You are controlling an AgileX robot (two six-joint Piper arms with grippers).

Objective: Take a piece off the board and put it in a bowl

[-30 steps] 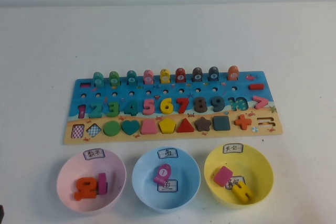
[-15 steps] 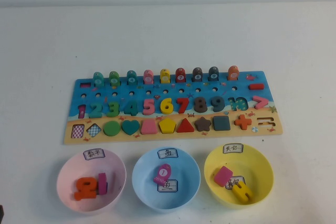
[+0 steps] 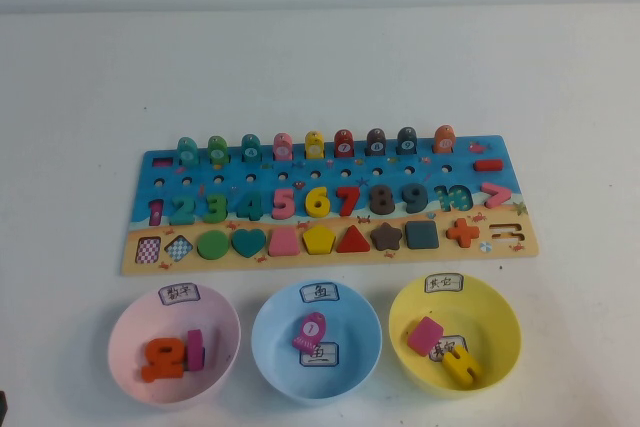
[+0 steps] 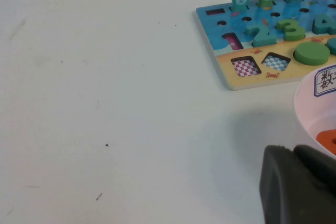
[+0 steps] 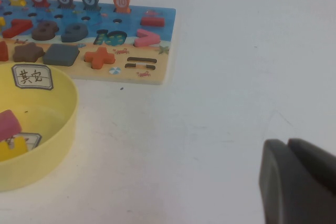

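The coral-pink chevron piece (image 3: 496,194) lies in its slot at the right end of the board (image 3: 441,237), past the number 10. It also shows in the right wrist view (image 5: 147,38). The yellow bowl (image 3: 505,307) stands in front of the board's right end and holds a magenta square (image 3: 425,335) and a yellow piece (image 3: 460,367). Only a bit of my left gripper shows in the high view, at the bottom-left corner. My left gripper (image 4: 294,148) is shut and empty beside the pink bowl (image 4: 310,108). My right gripper (image 5: 287,141) is shut and empty over bare table, to the right of the yellow bowl (image 5: 63,124).
The pink bowl (image 3: 125,322) with orange and magenta pieces and a light-blue bowl (image 3: 270,312) with one pink piece stand in a row left of the yellow bowl. An orange plus (image 3: 462,232) lies near the chevron. White table surrounds the board.
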